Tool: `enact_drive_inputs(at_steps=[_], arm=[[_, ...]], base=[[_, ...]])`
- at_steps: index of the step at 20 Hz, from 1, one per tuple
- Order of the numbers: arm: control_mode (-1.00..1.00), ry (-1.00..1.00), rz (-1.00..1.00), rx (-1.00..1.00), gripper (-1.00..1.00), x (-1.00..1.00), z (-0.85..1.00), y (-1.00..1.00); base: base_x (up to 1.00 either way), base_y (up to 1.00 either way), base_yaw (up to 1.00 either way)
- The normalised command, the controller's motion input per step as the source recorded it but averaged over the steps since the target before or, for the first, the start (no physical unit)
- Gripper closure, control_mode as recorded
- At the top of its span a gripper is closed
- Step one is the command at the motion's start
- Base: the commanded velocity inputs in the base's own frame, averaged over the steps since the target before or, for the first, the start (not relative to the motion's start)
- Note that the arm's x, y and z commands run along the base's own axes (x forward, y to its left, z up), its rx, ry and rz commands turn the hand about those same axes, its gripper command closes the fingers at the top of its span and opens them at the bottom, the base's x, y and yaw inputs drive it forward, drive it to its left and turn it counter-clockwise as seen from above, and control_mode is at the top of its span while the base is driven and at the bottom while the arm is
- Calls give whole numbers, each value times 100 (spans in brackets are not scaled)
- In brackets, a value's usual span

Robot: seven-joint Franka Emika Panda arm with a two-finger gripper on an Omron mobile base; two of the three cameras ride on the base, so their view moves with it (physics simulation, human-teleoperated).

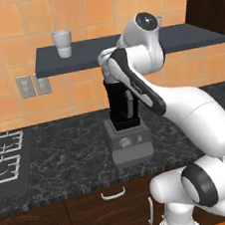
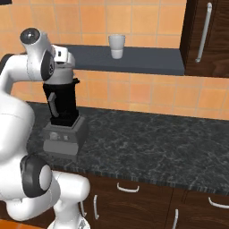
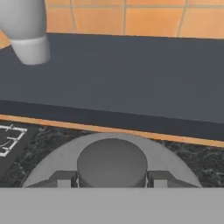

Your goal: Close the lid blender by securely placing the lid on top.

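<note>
The blender (image 1: 119, 103) is a tall black jar on a boxy grey base (image 1: 130, 143) with a round dial, standing on the dark counter. It also appears at left in the right base view, blender (image 2: 61, 105). My gripper (image 3: 112, 179) sits right above the jar's top, gripper (image 2: 62, 81). In the hand view the grey round lid (image 3: 52, 164) lies directly under the hand, and the fingertips (image 3: 63, 179) are shut on either side of its raised centre knob. The lid hides the jar below, so I cannot tell whether it is fully seated.
A white cup (image 1: 62, 43) stands on the dark wall shelf (image 1: 77, 61) just behind and above the blender, cup (image 3: 26, 37). A stove (image 1: 5, 158) lies on the counter to the left. A dark cabinet (image 2: 205, 36) hangs at right.
</note>
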Motion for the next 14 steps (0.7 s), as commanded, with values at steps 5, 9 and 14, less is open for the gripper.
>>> enact_drive_inputs(at_steps=[5, 9, 14], arm=[[-100, 6, 0, -2, 100, -5, -5, -8], [-100, 18, 0, -7, 100, -2, -19, -8], [-100, 20, -1, -7, 100, 0, -38, -13]], base=[[0, 0, 0], [0, 0, 0], [0, 0, 0]])
